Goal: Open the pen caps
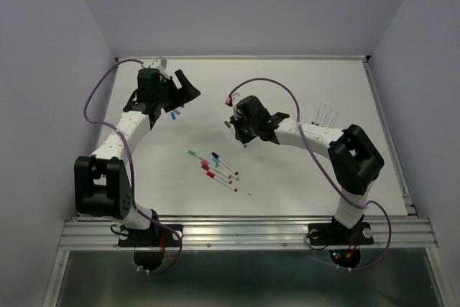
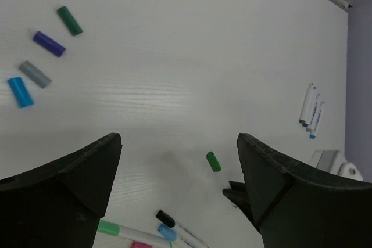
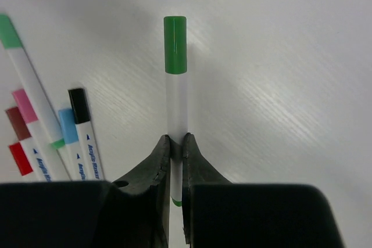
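Note:
In the right wrist view my right gripper (image 3: 176, 140) is shut on the white barrel of a pen (image 3: 176, 105), and its green cap (image 3: 175, 45) is still on, pointing away from the jaws. From the left wrist view the same green cap (image 2: 213, 161) shows just above the table. My left gripper (image 2: 179, 139) hangs open and empty above it. Green (image 2: 70, 20), purple (image 2: 49, 43), grey (image 2: 35, 74) and blue (image 2: 20, 92) pen caps lie loose to the left. From above, the right gripper (image 1: 243, 138) is at mid-table and the left gripper (image 1: 185, 98) is at the back left.
Several capped pens (image 1: 215, 167) lie in a loose cluster in the middle front of the table, also seen beside the right gripper (image 3: 78, 126). A few white pen barrels (image 2: 311, 108) lie together at the back right (image 1: 327, 114). A purple cable loops over each arm.

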Controlling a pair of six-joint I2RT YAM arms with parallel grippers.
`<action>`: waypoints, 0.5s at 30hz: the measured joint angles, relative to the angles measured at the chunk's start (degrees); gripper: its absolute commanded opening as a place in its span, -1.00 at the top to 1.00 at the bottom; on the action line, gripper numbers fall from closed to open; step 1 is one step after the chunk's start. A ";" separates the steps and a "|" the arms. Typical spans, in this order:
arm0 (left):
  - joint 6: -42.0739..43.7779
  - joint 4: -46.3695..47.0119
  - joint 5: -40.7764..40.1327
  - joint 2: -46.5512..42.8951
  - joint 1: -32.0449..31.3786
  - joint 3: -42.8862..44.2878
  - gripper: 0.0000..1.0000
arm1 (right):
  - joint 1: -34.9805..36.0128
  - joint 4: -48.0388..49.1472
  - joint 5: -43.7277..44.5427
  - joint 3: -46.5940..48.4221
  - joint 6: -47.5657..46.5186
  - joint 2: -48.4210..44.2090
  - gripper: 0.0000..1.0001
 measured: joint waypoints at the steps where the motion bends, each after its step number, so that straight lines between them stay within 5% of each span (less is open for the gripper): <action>1: -0.07 0.59 1.29 -0.15 -0.83 -0.11 -0.85 | -1.03 0.96 -0.87 -0.42 0.85 -1.46 0.99; 15: -1.05 6.80 10.40 2.51 -11.43 3.54 -0.69 | -7.23 14.99 -15.17 -4.04 8.52 -12.57 0.99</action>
